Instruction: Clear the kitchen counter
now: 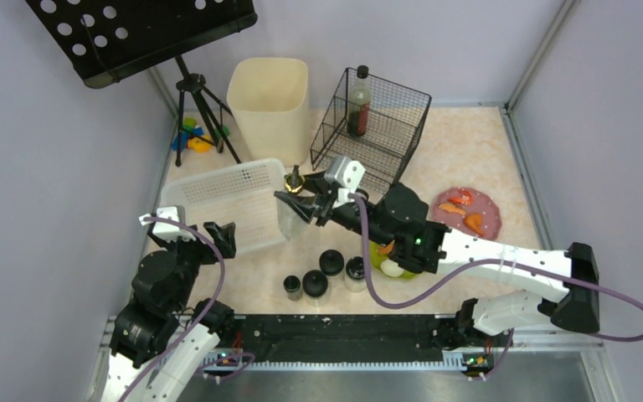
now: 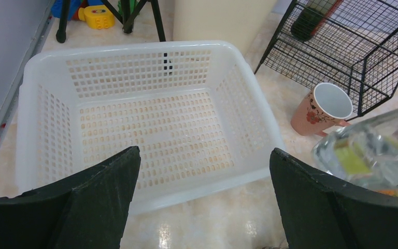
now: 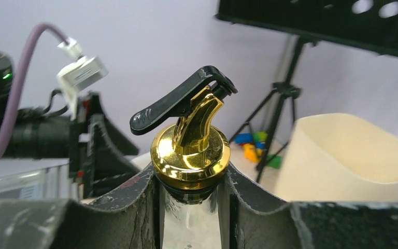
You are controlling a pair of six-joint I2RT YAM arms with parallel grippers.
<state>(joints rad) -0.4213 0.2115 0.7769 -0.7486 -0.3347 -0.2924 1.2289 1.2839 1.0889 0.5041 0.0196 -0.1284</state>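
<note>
Clamping a glass bottle [image 3: 189, 155] by the neck with the right gripper [image 3: 190, 189], just under the gold pourer: close detail from the right wrist only. Hovering with the left gripper [image 2: 204, 153] spread wide above the white basket [image 2: 124, 49]. From the left wrist alone, a pink flowered cup [image 2: 321, 109] by the wire rack [image 2: 342, 46]. From above only, dark-lidded jars [image 1: 331, 262] toward the front of the marble kitchen counter [image 1: 469, 142]

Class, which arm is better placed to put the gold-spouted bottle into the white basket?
Right. The right gripper is shut on the bottle beside the white basket; the left gripper is open and empty above it.
</note>
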